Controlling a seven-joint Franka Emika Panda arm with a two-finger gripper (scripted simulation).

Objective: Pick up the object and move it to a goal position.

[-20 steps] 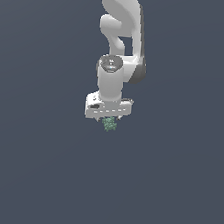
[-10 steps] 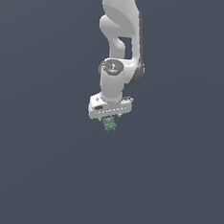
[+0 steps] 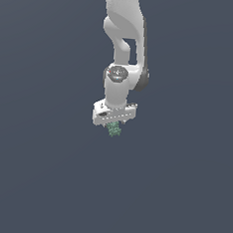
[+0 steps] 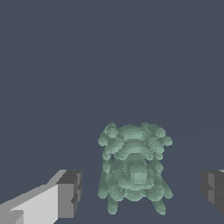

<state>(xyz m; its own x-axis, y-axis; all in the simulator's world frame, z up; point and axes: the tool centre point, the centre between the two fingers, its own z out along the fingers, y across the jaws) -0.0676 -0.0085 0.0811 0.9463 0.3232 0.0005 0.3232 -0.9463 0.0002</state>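
Observation:
The object (image 3: 114,131) is a small, bumpy, pale teal-green clump resting on the flat dark grey surface. It shows just under the white hand in the exterior view. My gripper (image 3: 113,124) hangs straight down over it. The wrist view shows the object (image 4: 133,168) between my two dark fingertips (image 4: 70,192), with a gap on each side. The gripper (image 4: 141,192) is open and straddles the clump without touching it.
The white arm (image 3: 124,34) rises from the hand to the frame's top edge. A uniform dark grey surface (image 3: 43,172) fills the view; no other objects or edges show.
The hand has sunk slightly toward the object and turned a little about its axis. The object has stayed where it was.

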